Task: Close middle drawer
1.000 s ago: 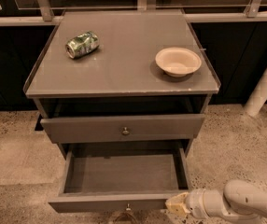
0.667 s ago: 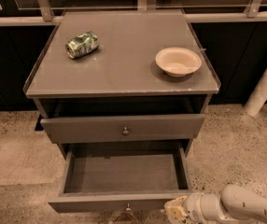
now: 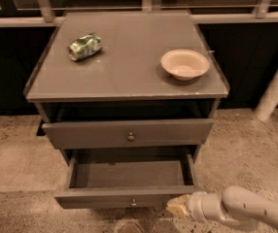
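The middle drawer (image 3: 129, 176) of the grey cabinet stands pulled out, and its shallow box is empty. Its slim front panel (image 3: 105, 198) has a tiny round knob (image 3: 133, 202) at the centre. My gripper (image 3: 178, 205) is at the bottom right, with its pale tip against the right end of that front panel. The white arm (image 3: 241, 208) runs off to the right edge.
The taller top drawer (image 3: 127, 133) with a bigger knob sits slightly out. On the cabinet top (image 3: 129, 76) lie a crushed green can (image 3: 85, 46) and a cream bowl (image 3: 184, 63). A white post (image 3: 277, 86) stands at the right. The floor is speckled concrete.
The gripper has moved toward the cabinet. The middle drawer's front sits further in than before, and less of its inside shows.
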Controlling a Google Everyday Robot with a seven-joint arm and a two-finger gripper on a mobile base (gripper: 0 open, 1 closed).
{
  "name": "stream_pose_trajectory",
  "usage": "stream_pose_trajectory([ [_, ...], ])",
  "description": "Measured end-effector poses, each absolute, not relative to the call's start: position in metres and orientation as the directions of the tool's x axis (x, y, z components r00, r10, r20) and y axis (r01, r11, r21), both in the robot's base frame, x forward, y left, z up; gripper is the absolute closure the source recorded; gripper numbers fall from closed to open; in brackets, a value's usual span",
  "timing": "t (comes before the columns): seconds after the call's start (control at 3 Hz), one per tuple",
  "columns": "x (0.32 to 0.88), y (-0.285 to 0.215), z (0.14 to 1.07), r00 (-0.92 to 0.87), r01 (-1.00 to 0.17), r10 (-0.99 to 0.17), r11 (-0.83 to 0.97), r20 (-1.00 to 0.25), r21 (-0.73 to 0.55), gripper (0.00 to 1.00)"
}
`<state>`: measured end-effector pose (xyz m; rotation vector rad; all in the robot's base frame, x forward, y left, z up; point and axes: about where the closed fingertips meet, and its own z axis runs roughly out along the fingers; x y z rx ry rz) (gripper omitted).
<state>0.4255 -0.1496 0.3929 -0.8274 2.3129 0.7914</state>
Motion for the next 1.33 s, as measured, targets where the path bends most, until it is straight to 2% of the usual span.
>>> stream_pose_trajectory([
  [0.33,0.47,-0.145,0.389,-0.592,-0.733,-0.41,0.633,-0.694,0.251,1.0],
  [0.67,0.481,-0.145,0.391,-0.576,-0.739,-0.418,0.635,-0.703,0.228,1.0],
  [1.33,0.545,-0.15,0.407,-0.456,-0.721,-0.464,0.693,-0.759,0.009,1.0],
])
